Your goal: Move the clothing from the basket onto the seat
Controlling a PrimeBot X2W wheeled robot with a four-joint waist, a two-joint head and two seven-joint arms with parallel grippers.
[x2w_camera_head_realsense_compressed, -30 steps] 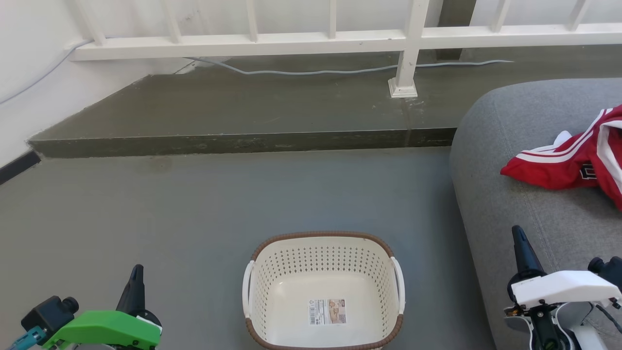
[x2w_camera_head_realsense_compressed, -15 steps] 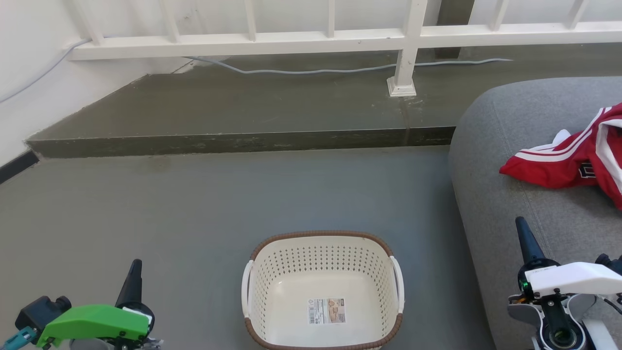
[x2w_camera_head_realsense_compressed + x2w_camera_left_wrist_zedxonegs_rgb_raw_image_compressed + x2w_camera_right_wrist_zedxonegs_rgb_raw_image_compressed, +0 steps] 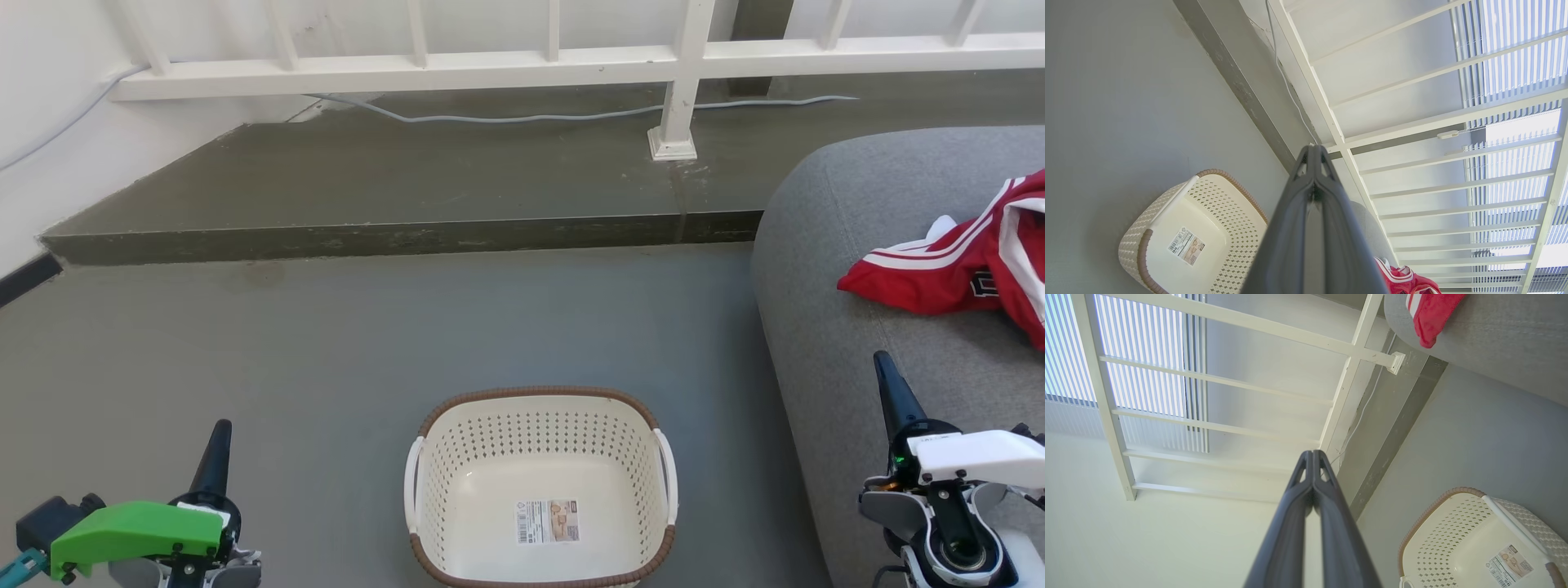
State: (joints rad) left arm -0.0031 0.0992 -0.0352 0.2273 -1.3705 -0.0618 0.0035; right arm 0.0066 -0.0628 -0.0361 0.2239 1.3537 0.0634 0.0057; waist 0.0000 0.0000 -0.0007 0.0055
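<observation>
Red fabric with white stripes, the clothing (image 3: pixel 955 273), lay crumpled on the seat (image 3: pixel 849 384), ahead and to the right of your right fingers (image 3: pixel 892 388) and well apart from them. A patch of black-and-white lettering showed on it. It ran off the head view's right edge, so you could not tell whether it was one garment or two. The seat, grey upholstery with a rounded edge and a seam, lay beneath your right fingers; whether they touched it you could not tell.

The basket (image 3: pixel 539 398), cream perforated plastic with a brown rim and white handles, stood on the grey floor (image 3: pixel 326 343) between your two sets of fingers. It sat to the left of the right pair and to the right of your left fingers (image 3: pixel 217 457), touching neither. A printed label (image 3: pixel 548 522) lay on its bottom.

Both pairs of fingers were pressed together, tip to tip, with nothing between them. In the left wrist view the basket (image 3: pixel 1224 196) sat low to the left of the fingers (image 3: pixel 1312 163) and the clothing (image 3: pixel 1400 277) showed low to their right. In the right wrist view the basket (image 3: pixel 1453 522) sat low to the right of the fingers (image 3: pixel 1312 465), and the clothing (image 3: pixel 1431 314) hung over the seat's edge (image 3: pixel 1494 355) high on the right.

Beyond both fingertips ran a raised concrete step (image 3: pixel 408 188), with a pale cable (image 3: pixel 531 120) along it, under a white railing (image 3: pixel 490 69).
</observation>
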